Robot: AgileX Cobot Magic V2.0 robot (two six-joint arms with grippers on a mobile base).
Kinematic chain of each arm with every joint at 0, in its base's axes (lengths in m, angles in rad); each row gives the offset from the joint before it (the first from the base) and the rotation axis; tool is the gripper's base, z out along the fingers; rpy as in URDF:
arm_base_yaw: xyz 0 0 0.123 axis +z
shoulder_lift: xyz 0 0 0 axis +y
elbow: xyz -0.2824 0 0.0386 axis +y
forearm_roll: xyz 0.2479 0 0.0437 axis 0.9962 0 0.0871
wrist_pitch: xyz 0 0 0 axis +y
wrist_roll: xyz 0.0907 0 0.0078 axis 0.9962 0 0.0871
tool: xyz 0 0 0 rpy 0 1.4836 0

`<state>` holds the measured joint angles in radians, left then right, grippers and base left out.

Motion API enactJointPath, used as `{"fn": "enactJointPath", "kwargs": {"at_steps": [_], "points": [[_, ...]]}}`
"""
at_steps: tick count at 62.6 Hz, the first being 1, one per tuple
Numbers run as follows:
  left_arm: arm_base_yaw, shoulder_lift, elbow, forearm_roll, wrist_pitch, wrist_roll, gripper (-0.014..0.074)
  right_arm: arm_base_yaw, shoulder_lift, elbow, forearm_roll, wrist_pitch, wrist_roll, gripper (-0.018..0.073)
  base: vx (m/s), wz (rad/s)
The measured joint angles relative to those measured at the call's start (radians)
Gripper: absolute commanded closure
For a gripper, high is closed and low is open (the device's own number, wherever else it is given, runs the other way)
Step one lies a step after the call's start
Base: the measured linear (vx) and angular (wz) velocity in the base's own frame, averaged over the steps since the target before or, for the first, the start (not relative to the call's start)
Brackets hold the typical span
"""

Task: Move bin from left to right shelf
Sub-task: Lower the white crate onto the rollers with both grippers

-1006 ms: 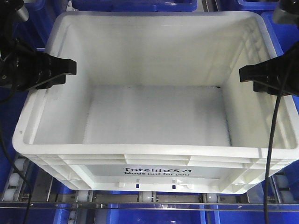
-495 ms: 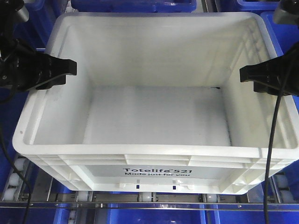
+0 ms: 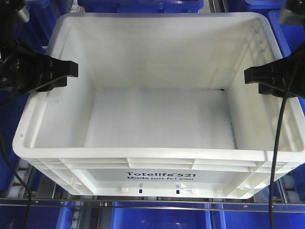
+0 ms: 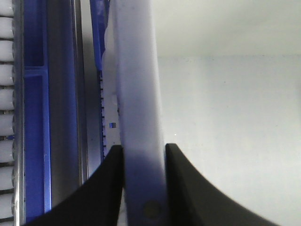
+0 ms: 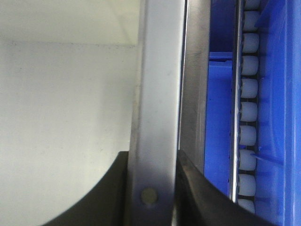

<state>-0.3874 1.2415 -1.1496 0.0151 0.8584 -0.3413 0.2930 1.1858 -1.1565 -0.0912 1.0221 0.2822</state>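
Observation:
The white bin (image 3: 157, 119) fills the front view, empty, with black "Totelife 521" print on its near side. My left gripper (image 3: 53, 74) is shut on the bin's left wall at the rim; in the left wrist view my left gripper (image 4: 143, 149) has a black finger on each side of the white wall (image 4: 138, 94). My right gripper (image 3: 259, 78) is shut on the right wall; in the right wrist view my right gripper (image 5: 151, 155) clamps the wall (image 5: 157, 70) the same way.
Blue plastic bins (image 3: 157, 218) lie below and around the tote. A metal shelf rail (image 3: 143, 203) runs under its near edge. White rollers (image 5: 248, 89) line the conveyor track on the right, and more rollers (image 4: 5, 117) on the left.
The bin and both grippers keep their place in the view. The shelf rail and blue bins behind have shifted, and the rollers under the bin's near edge now show only partly.

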Motion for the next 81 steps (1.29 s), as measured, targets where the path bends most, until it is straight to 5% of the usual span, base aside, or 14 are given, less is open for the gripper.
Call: {"fn": "enactJointPath", "kwargs": {"at_steps": [81], "points": [[0.000, 0.001, 0.002, 0.023, -0.008, 0.001, 0.0524, 0.000, 0.001, 0.000, 0.008, -0.010, -0.001, 0.0559, 0.00, 0.00]]}}
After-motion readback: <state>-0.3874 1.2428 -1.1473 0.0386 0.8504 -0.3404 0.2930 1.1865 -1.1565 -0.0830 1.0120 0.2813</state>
